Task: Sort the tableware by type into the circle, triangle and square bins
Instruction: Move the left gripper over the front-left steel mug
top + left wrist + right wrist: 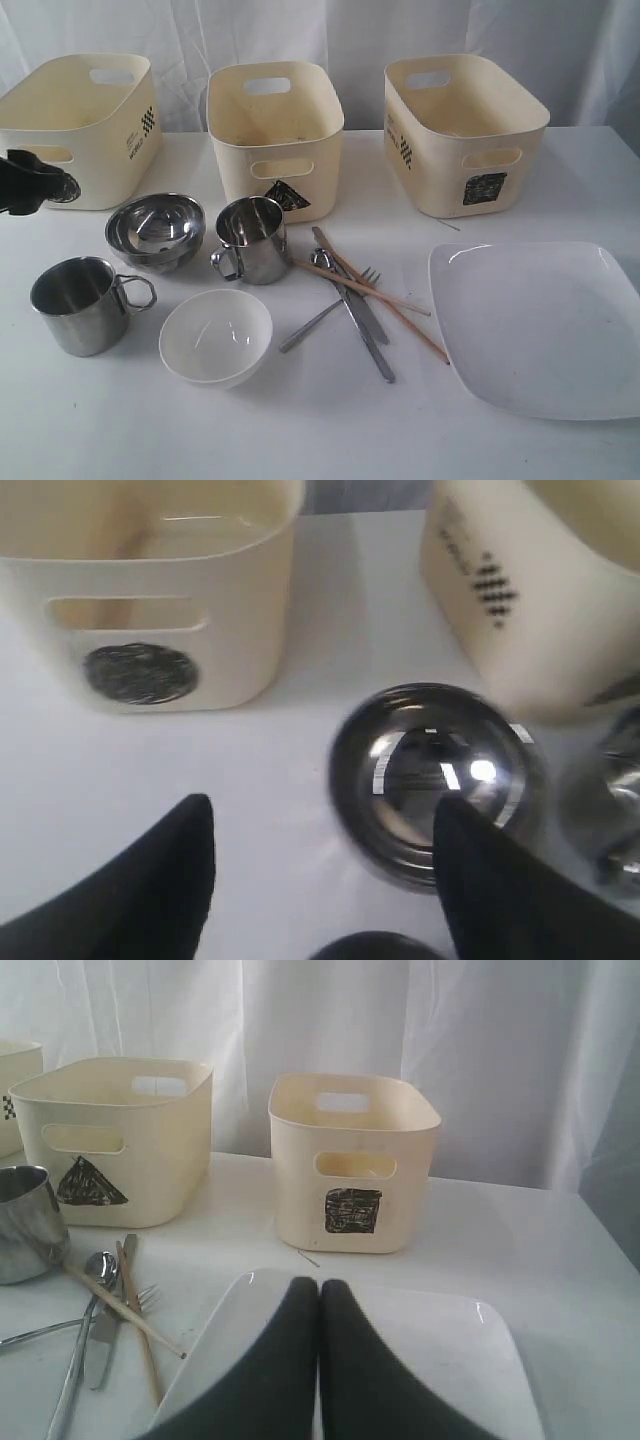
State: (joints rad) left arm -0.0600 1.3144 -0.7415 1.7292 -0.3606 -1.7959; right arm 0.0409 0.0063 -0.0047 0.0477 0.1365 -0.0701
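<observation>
All tableware sits on the bench. Nested steel bowls in front of the circle bin. One mug just before the triangle bin. Other mug and white bowl nearer the front edge. Cutlery and chopsticks lie crossed mid-bench. Square plate at right, before the square bin. Left jaws spread apart, holding nothing, near the steel bowls. Right jaws pressed together, gripping nothing, short of the plate.
</observation>
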